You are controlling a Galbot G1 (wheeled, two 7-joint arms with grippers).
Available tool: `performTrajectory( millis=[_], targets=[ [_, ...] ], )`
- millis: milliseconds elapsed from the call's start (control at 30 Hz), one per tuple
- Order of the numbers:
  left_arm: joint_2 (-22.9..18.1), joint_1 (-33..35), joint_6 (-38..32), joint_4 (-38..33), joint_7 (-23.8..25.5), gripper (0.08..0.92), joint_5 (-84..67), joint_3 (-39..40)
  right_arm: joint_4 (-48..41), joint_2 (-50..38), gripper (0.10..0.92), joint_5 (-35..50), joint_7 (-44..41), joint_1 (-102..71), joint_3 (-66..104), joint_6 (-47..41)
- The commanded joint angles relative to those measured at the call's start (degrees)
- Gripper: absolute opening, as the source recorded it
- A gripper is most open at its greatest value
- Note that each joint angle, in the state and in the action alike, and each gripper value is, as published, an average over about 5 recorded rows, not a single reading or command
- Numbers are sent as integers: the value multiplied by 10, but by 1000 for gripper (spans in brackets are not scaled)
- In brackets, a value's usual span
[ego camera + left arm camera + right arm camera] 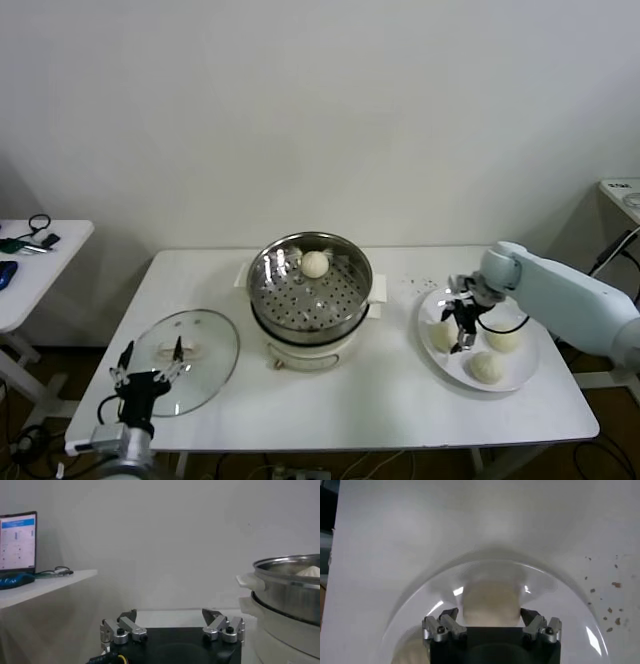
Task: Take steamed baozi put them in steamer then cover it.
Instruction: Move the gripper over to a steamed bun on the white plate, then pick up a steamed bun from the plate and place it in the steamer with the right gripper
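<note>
The steamer (pixel 262 290) stands mid-table with one baozi (pixel 315 264) at the back of its perforated floor. Three baozi lie on the white plate (pixel 527 372) at the right: one at the left (pixel 443 333), two more (pixel 503 338) (pixel 486 367). My right gripper (pixel 463 330) is open, low over the plate, its fingers on either side of the left bun (pixel 490 600). The glass cover (pixel 215 345) lies flat on the table at the front left. My left gripper (pixel 150 360) is open and empty at the cover's near edge. The steamer (pixel 290 587) also shows in the left wrist view.
A low white side table (pixel 40 250) with small tools stands to the left. Dark crumbs (pixel 415 283) dot the table between steamer and plate. Another table's corner (pixel 622 190) shows at the far right. The table's front edge runs just below the cover and the plate.
</note>
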Motion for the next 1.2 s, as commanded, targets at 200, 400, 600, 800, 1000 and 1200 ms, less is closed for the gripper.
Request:
performTrajectory(
  millis=[200,400,600,800,1000,1200],
  targets=[
    [0,0,-1,1,0,823,3,0,-16,8,699,-9,-5,-9,14,8],
    [0,1,-1,-1,-2,823,3,-1,-20,5,664,-1,-9,4,14,12],
    [0,1,0,-1,-5,823,2,-1,-10,-1,662,42,-9,69,-16,12],
    [-1,4,1,-11,-5,823,3,3,-8,17,669,143,-13,202,-97,7],
    [-4,9,0,-16,-7,823,5,9,-5,58,670,229,-19,316,-163,-9],
    [-5,11,0,-28,-6,823,5,16,3,115,672,295,-6,369,-188,-45]
  ],
)
